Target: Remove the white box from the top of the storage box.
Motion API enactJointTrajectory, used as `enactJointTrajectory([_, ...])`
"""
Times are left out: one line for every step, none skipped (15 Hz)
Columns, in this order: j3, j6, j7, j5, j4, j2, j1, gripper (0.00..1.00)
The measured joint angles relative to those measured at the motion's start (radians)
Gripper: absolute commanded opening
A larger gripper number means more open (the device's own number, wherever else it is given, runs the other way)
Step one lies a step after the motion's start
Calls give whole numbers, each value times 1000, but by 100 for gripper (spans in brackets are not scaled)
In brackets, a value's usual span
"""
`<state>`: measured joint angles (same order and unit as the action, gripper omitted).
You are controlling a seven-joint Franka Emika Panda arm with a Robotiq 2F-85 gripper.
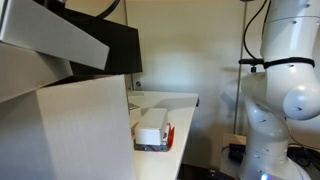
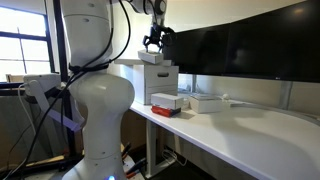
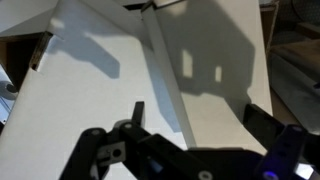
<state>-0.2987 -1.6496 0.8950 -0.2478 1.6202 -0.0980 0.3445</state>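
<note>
The white box (image 1: 152,122) lies flat on top of the red-sided storage box (image 1: 168,136) on the white desk; both also show in an exterior view, the white box (image 2: 166,98) on the storage box (image 2: 163,109). My gripper (image 2: 152,41) hangs just above the huge pale carton, behind and above the storage box, well apart from it. In the wrist view the gripper (image 3: 197,110) is open and empty, its two dark fingers spread over another pale box on top of the carton. The white box and storage box do not show in the wrist view.
The huge pale cardboard carton (image 1: 70,130) (image 2: 160,78) (image 3: 90,90) stands on the desk end beside the storage box. Another flat white box (image 2: 207,102) lies further along the desk. Dark monitors (image 2: 240,50) line the back. The robot's base (image 2: 90,166) stands beside the desk.
</note>
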Motion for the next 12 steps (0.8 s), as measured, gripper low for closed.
enactJointTrajectory([3, -12, 0, -8, 10, -6, 0, 100])
enactJointTrajectory([7, -24, 0, -18, 22, -13, 0, 100])
enactJointTrajectory([11, -43, 0, -31, 35, -21, 0, 100])
enactJointTrajectory([16, -62, 0, -46, 50, -30, 0, 100])
enactJointTrajectory([22, -81, 0, -63, 65, -40, 0, 100])
enactJointTrajectory([27, -96, 0, -76, 79, -49, 0, 100])
enactJointTrajectory([32, -108, 0, -87, 92, -57, 0, 100])
enactJointTrajectory([36, -118, 0, -97, 105, -65, 0, 100])
enactJointTrajectory([39, -125, 0, -104, 115, -72, 0, 100])
enactJointTrajectory([42, -129, 0, -110, 124, -78, 0, 100])
enactJointTrajectory([45, -129, 0, -113, 130, -83, 0, 75])
enactJointTrajectory([46, -129, 0, -114, 135, -86, 0, 73])
